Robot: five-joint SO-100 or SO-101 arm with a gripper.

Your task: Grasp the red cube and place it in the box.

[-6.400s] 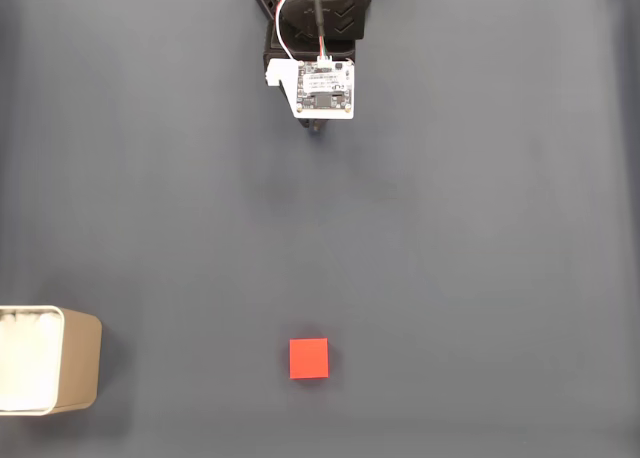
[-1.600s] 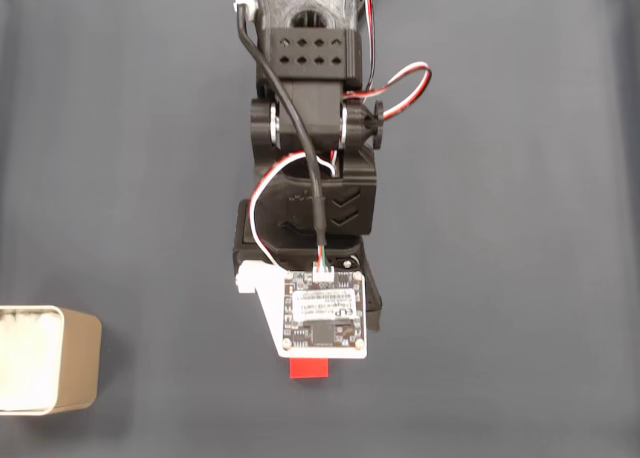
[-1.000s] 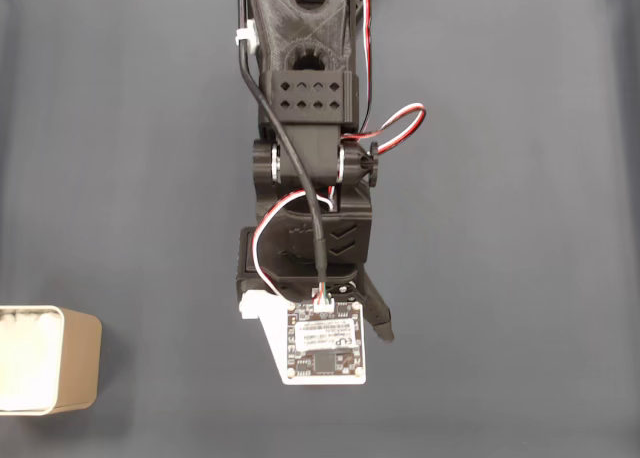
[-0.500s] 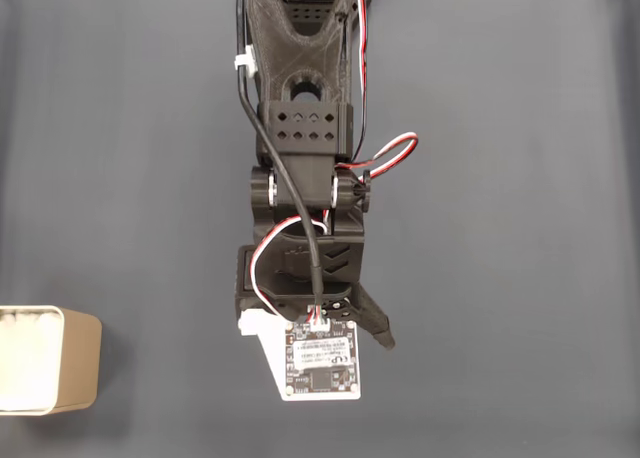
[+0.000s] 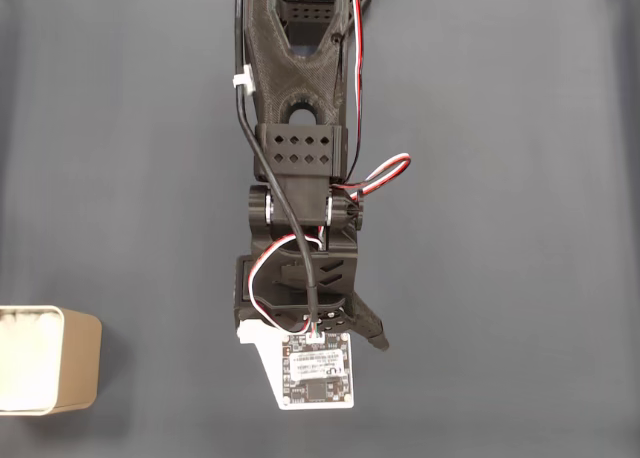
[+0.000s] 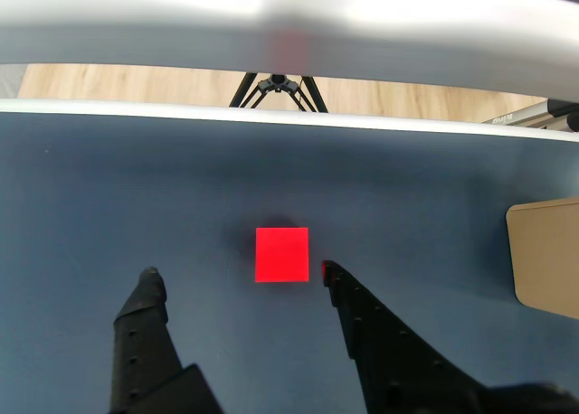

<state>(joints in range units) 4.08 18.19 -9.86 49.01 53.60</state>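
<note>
Two black fingers of the gripper (image 6: 237, 271) stand spread apart on the table (image 6: 109, 188) in the wrist view, the red cube (image 6: 281, 253) lying just ahead between their tips, nearer the right-hand one, ungrasped.

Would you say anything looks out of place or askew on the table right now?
Nothing stands out. The red cube sits flat on the dark mat, the open claw just short of it, and the box stands upright at the mat's edge.
</note>
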